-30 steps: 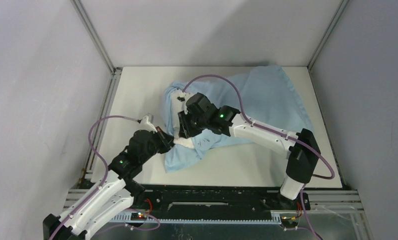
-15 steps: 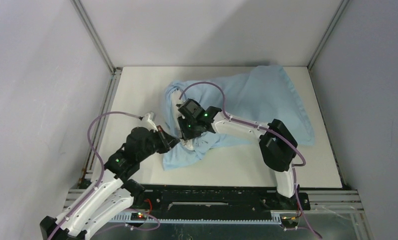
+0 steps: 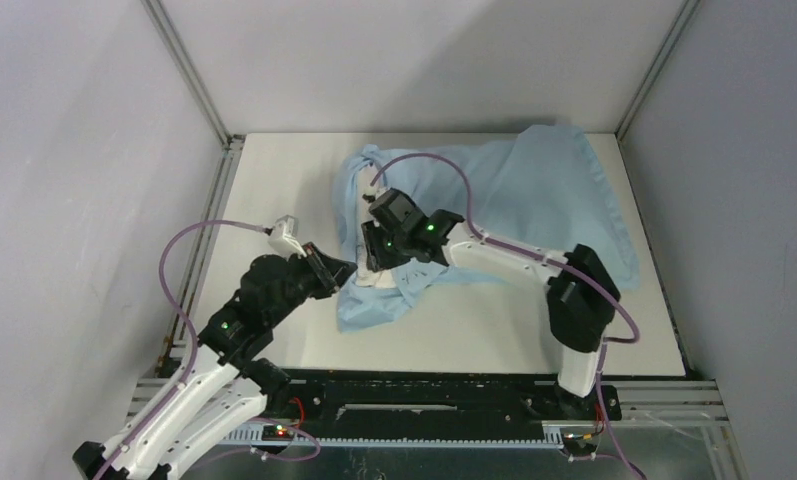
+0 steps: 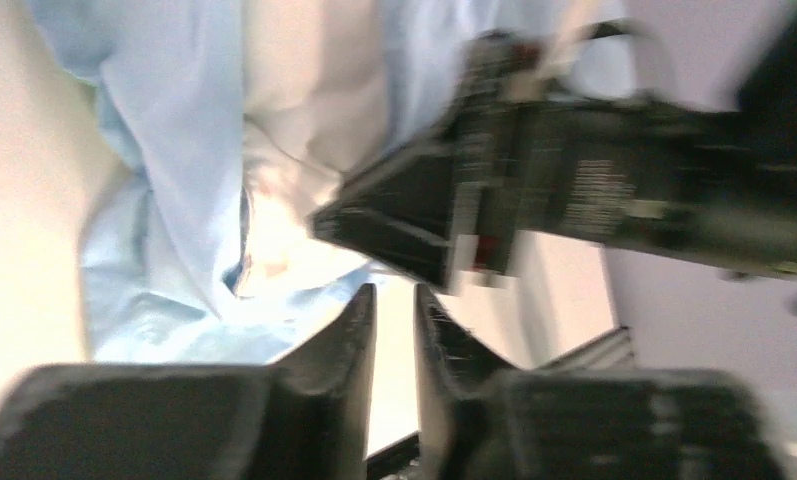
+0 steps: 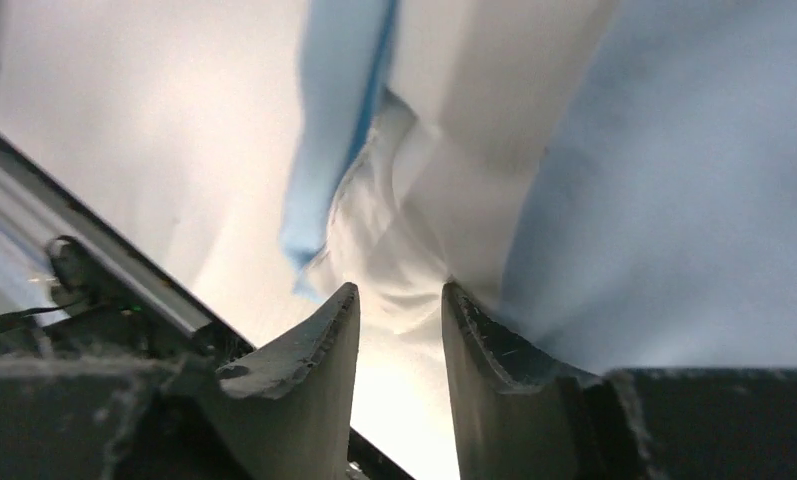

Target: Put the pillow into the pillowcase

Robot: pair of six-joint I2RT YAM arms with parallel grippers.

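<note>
Two arms reach from the near edge of the white table [image 3: 274, 190] toward the pillowcase [image 3: 534, 190], the landmark here, a light blue cloth spread across the table's middle and far right. Nearest, the left gripper [image 3: 336, 272] sits at the pillowcase's near-left edge, just beside the bunched cloth; in its wrist view [image 4: 395, 300] the two dark fingers stand slightly apart with only a narrow slit of bare table between them, and nothing is pinched there. A little farther in, the right gripper [image 3: 372, 262] points down onto the crumpled left end of the pillowcase. Its wrist view [image 5: 399, 300] shows the fingers apart, their tips at a fold of white fabric; whether they grip it cannot be told. That white fabric is the pillow [image 5: 494, 90], mostly wrapped by the pillowcase, showing at the cloth's left opening [image 3: 382, 280]. Beyond both grippers, the pillowcase bulges toward the table's far right corner.
</note>
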